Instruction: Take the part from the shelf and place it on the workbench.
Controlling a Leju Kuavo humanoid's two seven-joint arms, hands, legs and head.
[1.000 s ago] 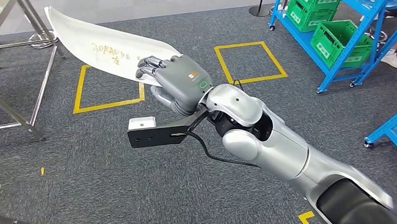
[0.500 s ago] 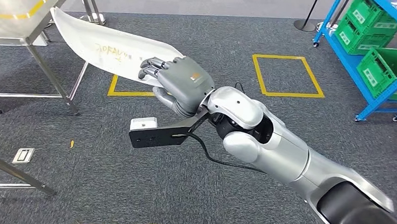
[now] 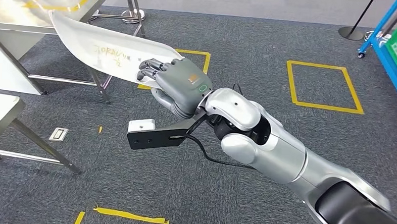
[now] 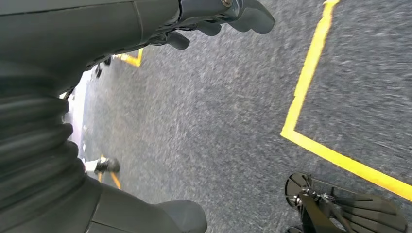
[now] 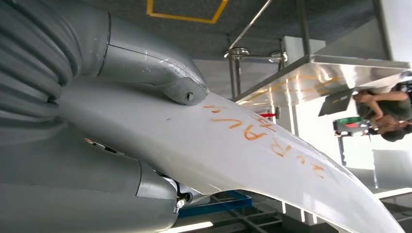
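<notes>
- The right hand [image 3: 180, 86] grips the part [image 3: 108, 50], a long white curved panel with orange writing, at its near end; its fingers [image 3: 149, 68] lie curled over the top face and the thumb sits underneath.
- In the right wrist view the thumb [image 5: 160, 73] presses on the part [image 5: 252, 155] beside the writing.
- The part is held in the air above the grey carpet [image 3: 239, 53], its far tip reaching over the edge of the steel counter [image 3: 19, 13].
- The left hand [image 4: 58, 63] hangs over the carpet; its fingers [image 4: 243, 14] are bent inward and hold nothing.
- Yellow tape squares [image 3: 323, 87] mark the floor.
- A blue shelf [image 3: 392, 37] with green crates stands at the far right.
</notes>
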